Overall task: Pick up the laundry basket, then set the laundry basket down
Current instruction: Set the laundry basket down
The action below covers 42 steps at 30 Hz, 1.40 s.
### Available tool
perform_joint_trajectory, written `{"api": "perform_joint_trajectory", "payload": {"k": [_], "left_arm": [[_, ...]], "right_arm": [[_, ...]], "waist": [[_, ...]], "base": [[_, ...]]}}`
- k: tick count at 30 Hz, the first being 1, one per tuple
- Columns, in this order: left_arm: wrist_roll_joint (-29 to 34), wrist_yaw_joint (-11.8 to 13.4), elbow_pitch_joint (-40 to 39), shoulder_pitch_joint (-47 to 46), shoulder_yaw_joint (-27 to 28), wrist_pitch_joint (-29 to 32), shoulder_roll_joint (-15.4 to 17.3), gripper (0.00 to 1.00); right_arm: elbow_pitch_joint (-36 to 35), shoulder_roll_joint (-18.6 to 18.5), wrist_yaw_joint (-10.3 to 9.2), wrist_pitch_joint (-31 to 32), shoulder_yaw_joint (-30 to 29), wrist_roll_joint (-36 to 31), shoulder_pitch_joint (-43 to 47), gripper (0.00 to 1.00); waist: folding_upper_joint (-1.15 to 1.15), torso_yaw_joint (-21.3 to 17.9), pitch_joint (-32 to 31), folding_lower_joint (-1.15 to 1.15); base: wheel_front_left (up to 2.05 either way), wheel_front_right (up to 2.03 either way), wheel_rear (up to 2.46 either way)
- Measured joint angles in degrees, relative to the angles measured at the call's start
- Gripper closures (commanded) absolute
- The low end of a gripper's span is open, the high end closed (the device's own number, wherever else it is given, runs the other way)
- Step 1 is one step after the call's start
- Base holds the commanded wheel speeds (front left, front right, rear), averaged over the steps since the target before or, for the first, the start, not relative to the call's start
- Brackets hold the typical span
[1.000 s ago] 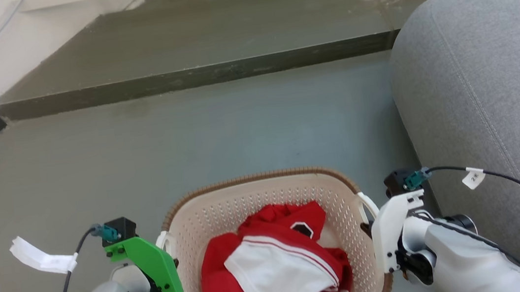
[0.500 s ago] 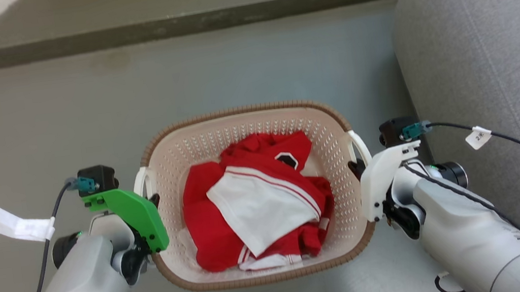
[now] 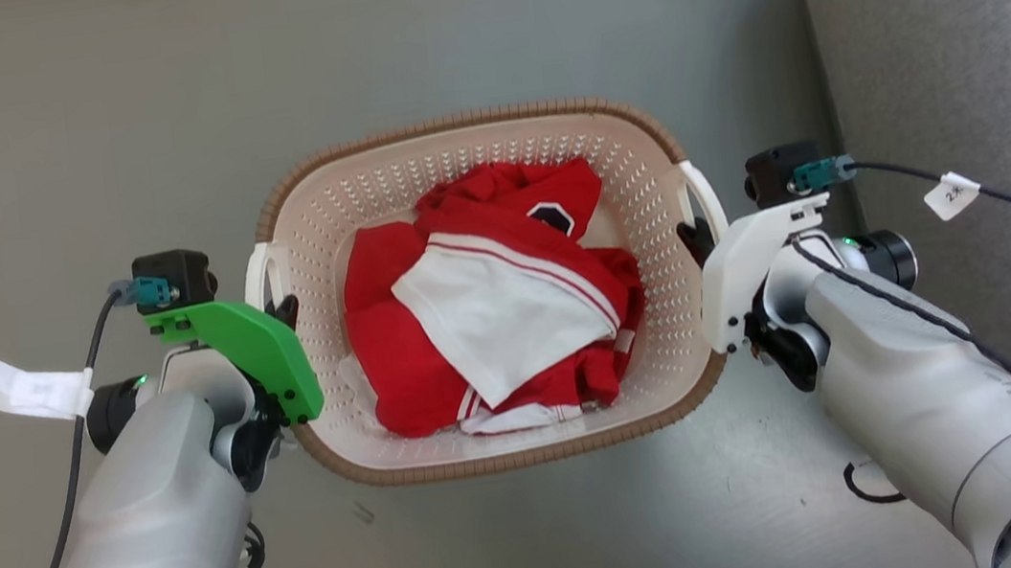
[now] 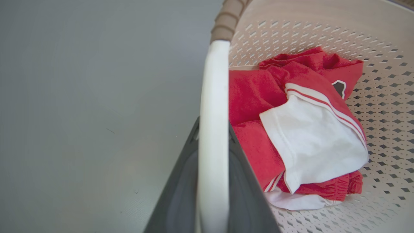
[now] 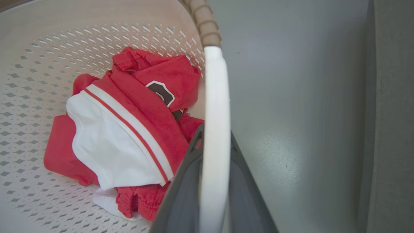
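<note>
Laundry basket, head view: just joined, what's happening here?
The robot has the laundry basket by both white side handles. The left gripper is shut on the left handle and the right gripper on the right handle; in the wrist views each handle runs between the dark fingers. Red and white clothes lie inside. The basket is over grey floor, beside a grey sofa. Whether it's lifted or resting isn't clear.
</note>
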Motion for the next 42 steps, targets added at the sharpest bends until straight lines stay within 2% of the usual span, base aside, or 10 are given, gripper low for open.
{"api": "perform_joint_trajectory", "payload": {"k": [10,23,42], "left_arm": [[0.52,0.00,0.77,-3.69,-0.08,-2.44,-0.70,1.00],[0.98,-0.01,1.10,-7.84,-0.25,-5.55,-1.15,1.00],[2.11,-0.03,2.49,-11.61,-1.22,-10.18,-1.72,1.00]], "right_arm": [[0.38,-0.53,-0.86,-2.70,-0.70,-0.02,-3.34,1.00],[1.02,-1.30,-0.90,-5.20,-1.15,-0.45,-7.42,1.00],[1.98,-1.58,-0.92,-7.79,-2.31,-0.42,-11.00,1.00]], "waist": [[0.00,0.94,7.63,0.00],[0.00,2.34,16.04,0.00],[0.00,2.97,23.25,0.00]], "base": [[0.00,0.00,0.00],[0.00,0.00,0.00],[0.00,0.00,0.00]]}}
